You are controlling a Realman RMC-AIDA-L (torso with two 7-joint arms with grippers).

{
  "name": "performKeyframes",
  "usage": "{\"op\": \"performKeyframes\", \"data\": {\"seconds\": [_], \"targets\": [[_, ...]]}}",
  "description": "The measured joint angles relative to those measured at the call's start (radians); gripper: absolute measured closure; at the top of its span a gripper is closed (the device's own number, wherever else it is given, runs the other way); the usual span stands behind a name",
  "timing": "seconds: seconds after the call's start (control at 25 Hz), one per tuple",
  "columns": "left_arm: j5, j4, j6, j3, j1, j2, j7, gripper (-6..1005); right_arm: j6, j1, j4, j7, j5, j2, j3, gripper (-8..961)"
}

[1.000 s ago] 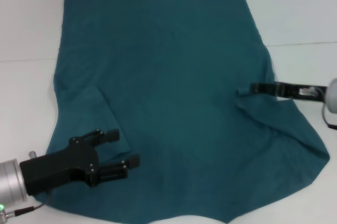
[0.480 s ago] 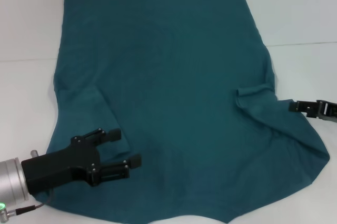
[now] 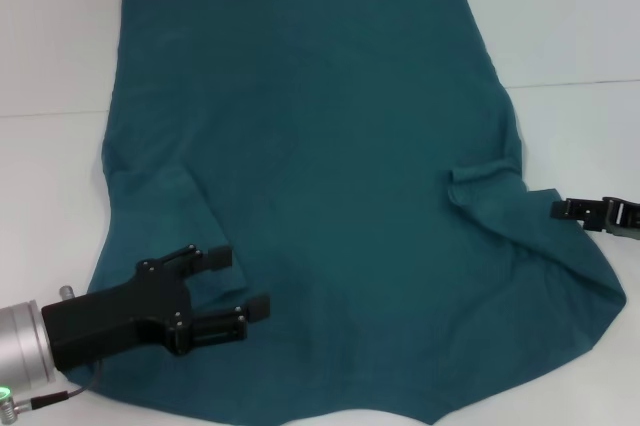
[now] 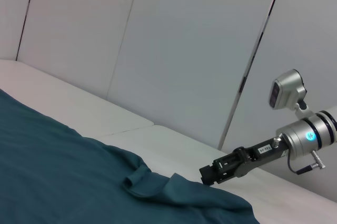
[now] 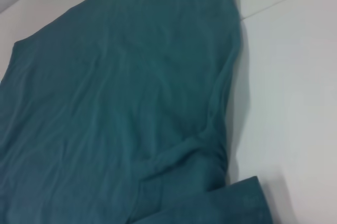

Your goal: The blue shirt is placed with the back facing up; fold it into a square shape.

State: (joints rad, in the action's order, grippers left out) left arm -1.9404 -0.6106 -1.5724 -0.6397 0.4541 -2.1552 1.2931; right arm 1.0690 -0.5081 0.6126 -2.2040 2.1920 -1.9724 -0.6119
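My head camera looks steeply down over the whole blue shirt (image 3: pixel 320 196) on the table (image 3: pixel 560 26). My left wrist camera sits low, facing across to my right gripper (image 4: pixel 206 175) and the wall (image 4: pixel 174 50). My right wrist camera looks closely down. All 3 share the shirt's right edge.

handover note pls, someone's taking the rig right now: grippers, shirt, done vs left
Left gripper: jaws open, holding nothing, over the near left part of the blue shirt.
Right gripper: at the shirt's right edge, beside the right sleeve, holding no cloth; open or shut not readable.
Shirt: spread on the white table, plain side up. Right sleeve is turned in onto the body with a small bunched flap; left sleeve also lies folded in over the body.
Done: sleeves tucked in roughly.
Left: flatten the right flap, then fold the body into a square.
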Motion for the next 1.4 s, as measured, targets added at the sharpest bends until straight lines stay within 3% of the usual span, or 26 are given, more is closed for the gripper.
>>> {"op": "performKeyframes", "data": {"seconds": [0.28,0.68,0.88,1.0,1.4], "targets": [[0.000,0.000,0.001,0.000,0.000,0.000,0.000,84,-0.036,-0.017,-0.013,0.000,-0.004,-0.011,0.000,381],[0.000,0.000,0.003,0.000,0.000,0.000,0.000,84,-0.063,-0.030,-0.045,0.001,0.000,-0.011,-0.009,585],[0.000,0.000,0.001,0.004,0.000,0.000,0.000,85,-0.057,-0.023,-0.036,0.007,-0.001,-0.013,-0.007,720],[0.000,-0.001,0.001,0.005,-0.001,0.000,0.000,85,-0.054,-0.022,-0.035,0.010,-0.001,-0.013,-0.009,910],[0.000,-0.001,0.001,0.006,-0.002,0.000,0.000,86,0.096,-0.019,-0.030,0.128,-0.124,-0.017,0.019,954]]}}
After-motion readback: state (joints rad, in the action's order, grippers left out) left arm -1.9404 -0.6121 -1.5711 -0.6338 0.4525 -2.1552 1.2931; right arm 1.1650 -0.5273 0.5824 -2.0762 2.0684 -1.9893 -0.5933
